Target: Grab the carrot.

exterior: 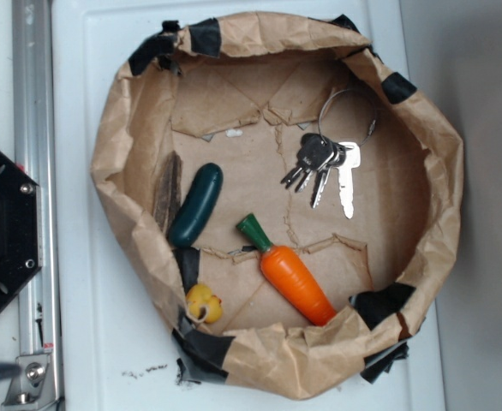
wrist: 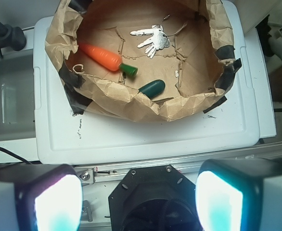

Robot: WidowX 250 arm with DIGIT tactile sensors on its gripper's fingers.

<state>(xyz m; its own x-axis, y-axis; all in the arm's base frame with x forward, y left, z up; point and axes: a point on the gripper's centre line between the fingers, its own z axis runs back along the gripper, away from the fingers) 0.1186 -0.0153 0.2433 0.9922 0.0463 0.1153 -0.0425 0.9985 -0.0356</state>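
The carrot [exterior: 295, 279] is glossy orange with a dark green stem cap. It lies on the floor of a brown paper bowl [exterior: 114, 137], near its front wall. In the wrist view the carrot [wrist: 101, 57] lies at the bowl's upper left, stem cap pointing right. My gripper [wrist: 137, 201] is open, its two pale fingertips [wrist: 57, 204] wide apart at the bottom of the wrist view. It hangs high above the robot base, far from the carrot and outside the bowl. The gripper does not show in the exterior view.
In the bowl lie a dark green cucumber-shaped toy [exterior: 196, 205], a small yellow toy [exterior: 204, 302] and a bunch of keys [exterior: 326, 163]. The bowl stands on a white lid [wrist: 146, 137]. A black base plate [exterior: 2, 231] and a metal rail [exterior: 35, 103] are beside it.
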